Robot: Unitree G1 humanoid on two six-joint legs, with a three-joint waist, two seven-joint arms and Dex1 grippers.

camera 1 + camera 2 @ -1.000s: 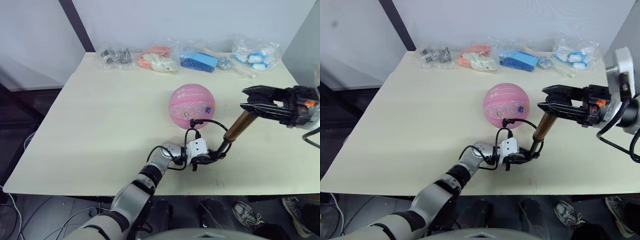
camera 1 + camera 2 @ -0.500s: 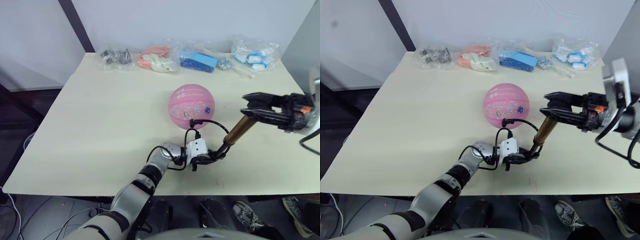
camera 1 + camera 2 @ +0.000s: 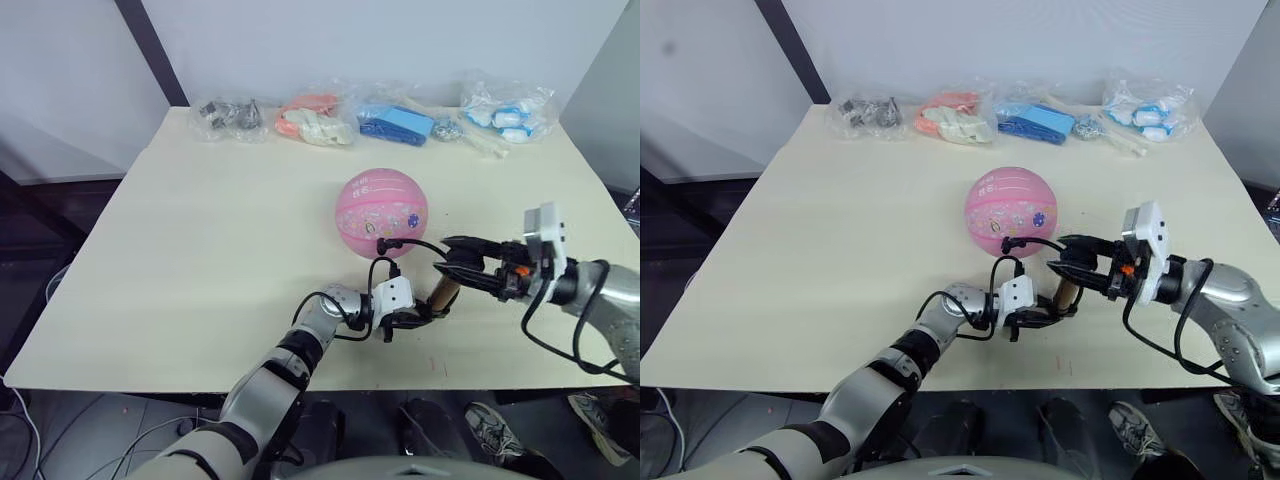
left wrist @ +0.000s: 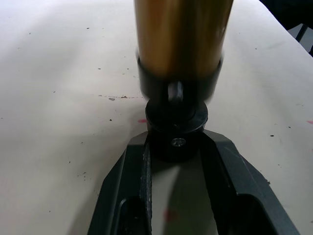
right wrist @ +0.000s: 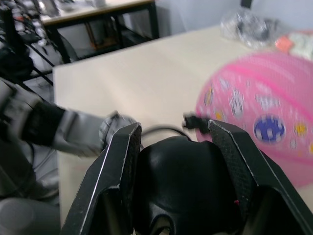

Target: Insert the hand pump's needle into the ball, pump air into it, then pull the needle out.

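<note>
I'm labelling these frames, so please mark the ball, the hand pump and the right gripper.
ball (image 3: 383, 212), left eye view, middle of its pink surface.
hand pump (image 4: 181, 34), left wrist view, on the gold barrel.
right gripper (image 5: 178, 142), right wrist view, midway between the fingertips, over the black handle.

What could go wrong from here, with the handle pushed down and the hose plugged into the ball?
The ball sits free on the table, so a tug on the looped hose might roll it or work the fitting loose. The left tool pinches only the hand pump base cap, so a hard stroke by the right tool could tip it.
</note>
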